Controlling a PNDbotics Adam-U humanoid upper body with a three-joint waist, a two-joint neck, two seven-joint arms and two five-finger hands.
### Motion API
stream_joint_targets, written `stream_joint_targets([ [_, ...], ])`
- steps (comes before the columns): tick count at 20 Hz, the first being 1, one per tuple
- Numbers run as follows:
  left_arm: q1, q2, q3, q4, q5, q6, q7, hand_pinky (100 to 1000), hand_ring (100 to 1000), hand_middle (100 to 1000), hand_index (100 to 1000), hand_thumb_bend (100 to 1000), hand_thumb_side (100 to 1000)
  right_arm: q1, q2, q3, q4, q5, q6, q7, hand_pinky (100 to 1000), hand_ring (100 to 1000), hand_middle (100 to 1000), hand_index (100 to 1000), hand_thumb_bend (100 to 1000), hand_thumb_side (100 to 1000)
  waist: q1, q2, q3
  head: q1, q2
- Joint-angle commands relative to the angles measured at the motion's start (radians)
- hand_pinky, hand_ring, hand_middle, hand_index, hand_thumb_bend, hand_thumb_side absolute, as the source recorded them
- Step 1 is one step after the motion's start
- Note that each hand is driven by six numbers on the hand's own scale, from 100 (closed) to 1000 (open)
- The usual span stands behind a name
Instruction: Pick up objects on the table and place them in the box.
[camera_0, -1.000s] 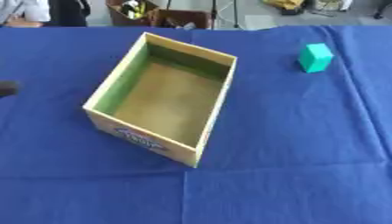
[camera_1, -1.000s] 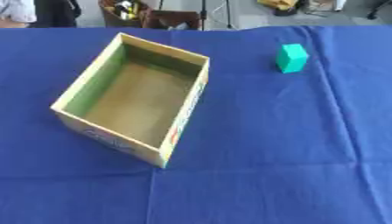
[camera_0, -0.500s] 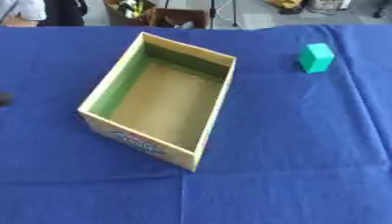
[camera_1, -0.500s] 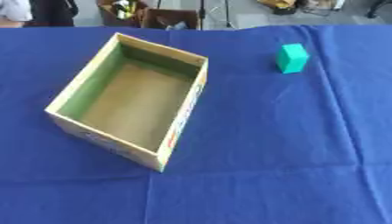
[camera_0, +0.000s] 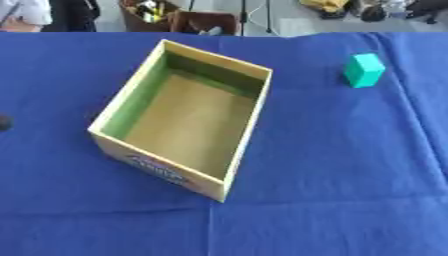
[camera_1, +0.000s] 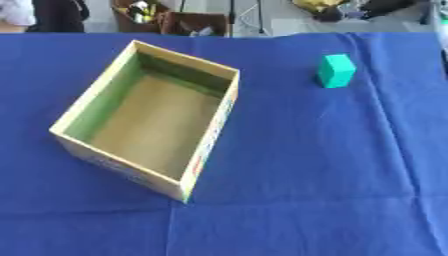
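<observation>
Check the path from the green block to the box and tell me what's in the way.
Nothing visible. Only bare blue tablecloth lies between the green block and the open box, which stands to the block's left with nothing inside. Neither hand is clearly in view.

1. Both views look down from above the near edge of the surface (camera_0: 350, 200), facing its far edge.
2. The box (camera_0: 188, 117) lies left of mid-frame in each, close enough to fill much of the picture.
3. The right eye view sets the box (camera_1: 153, 120) further left.
4. Both share the box, the block (camera_1: 336, 70) right of it beyond, and floor clutter past the far edge.
</observation>
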Motion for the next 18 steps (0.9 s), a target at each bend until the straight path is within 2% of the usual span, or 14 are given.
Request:
stream_joint_targets([
  [1, -0.011, 0.015, -0.004, -0.018, 0.005, -0.001, -0.006, 702, 628, 740, 861, 100, 1000, -0.029, -0.016, -0.012, 0.04, 0.066, -0.011, 0.047, 879, 1000, 900, 973, 902, 659, 0.002, -0.015, 0.001, -0.006, -0.018],
  [8, -0.015, 0.012, -0.007, -0.018, -0.002, 0.002, -0.01, 703, 627, 738, 857, 100, 1000, -0.019, -0.02, -0.027, 0.089, 0.11, -0.012, 0.167, 913, 1000, 949, 996, 788, 542, 0.004, -0.008, -0.001, -0.003, -0.02],
  [14, -0.017, 0.011, -0.013, -0.018, -0.003, 0.005, -0.015, 703, 624, 734, 853, 100, 1000, -0.017, -0.034, -0.038, 0.106, 0.057, -0.027, 0.286, 936, 1000, 957, 1000, 639, 417, 0.003, -0.003, -0.001, -0.003, -0.029],
  [18, -0.018, 0.01, -0.015, -0.018, -0.002, 0.007, -0.019, 703, 622, 731, 850, 100, 1000, -0.016, -0.04, -0.042, 0.108, 0.013, -0.034, 0.346, 944, 1000, 963, 1000, 541, 371, 0.003, 0.002, 0.001, -0.005, -0.037],
])
